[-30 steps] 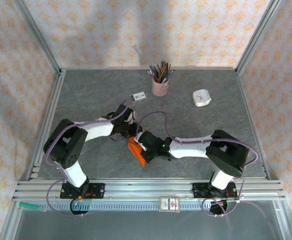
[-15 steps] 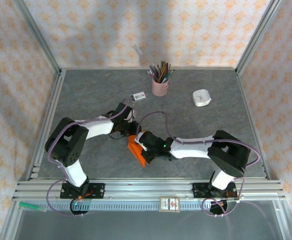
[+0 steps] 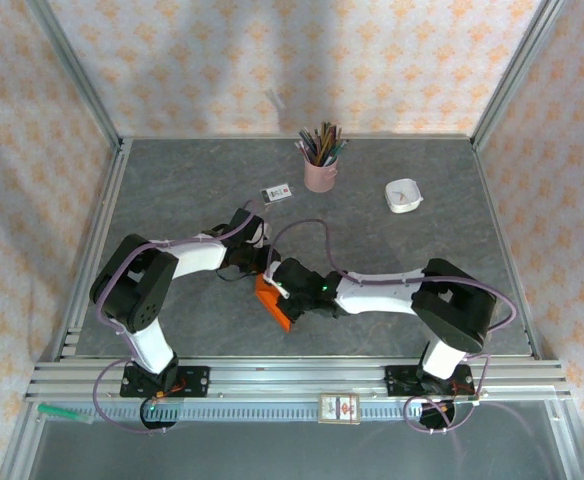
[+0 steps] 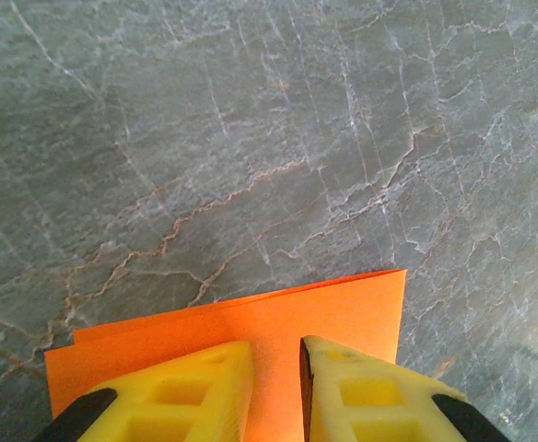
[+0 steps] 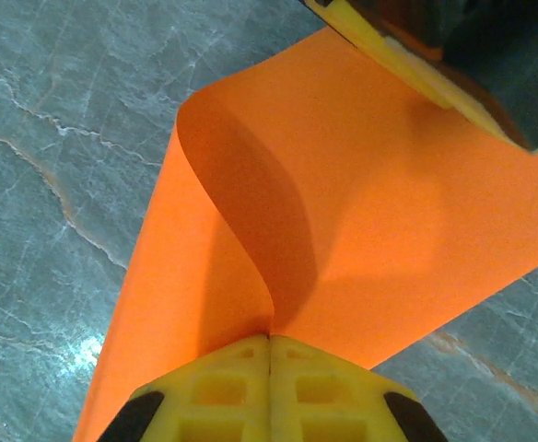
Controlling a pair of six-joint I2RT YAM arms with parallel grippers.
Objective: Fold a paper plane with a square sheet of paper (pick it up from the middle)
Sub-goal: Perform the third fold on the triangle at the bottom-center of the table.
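Note:
The square sheet of paper (image 3: 274, 304) is bright orange and lies folded on the grey table between the two arms. In the right wrist view one layer of the paper (image 5: 370, 203) curls up off the table into my right gripper (image 5: 269, 339), which is shut on its edge. My left gripper (image 4: 276, 354) rests on top of the flat paper (image 4: 343, 304) near its far edge, with its yellow fingers a narrow gap apart and nothing pinched between them. Both left fingers show over the paper. From above, the left gripper (image 3: 259, 262) and right gripper (image 3: 283, 286) sit close together.
A pink pencil cup (image 3: 320, 172) stands at the back middle. A small white card (image 3: 277, 192) lies to its left and a white dish (image 3: 403, 195) to its right. The metal frame rail (image 3: 292, 378) runs along the near edge.
The right gripper has shifted slightly left and away from the near edge, drawing the paper's layer with it. The left fingers have narrowed a little.

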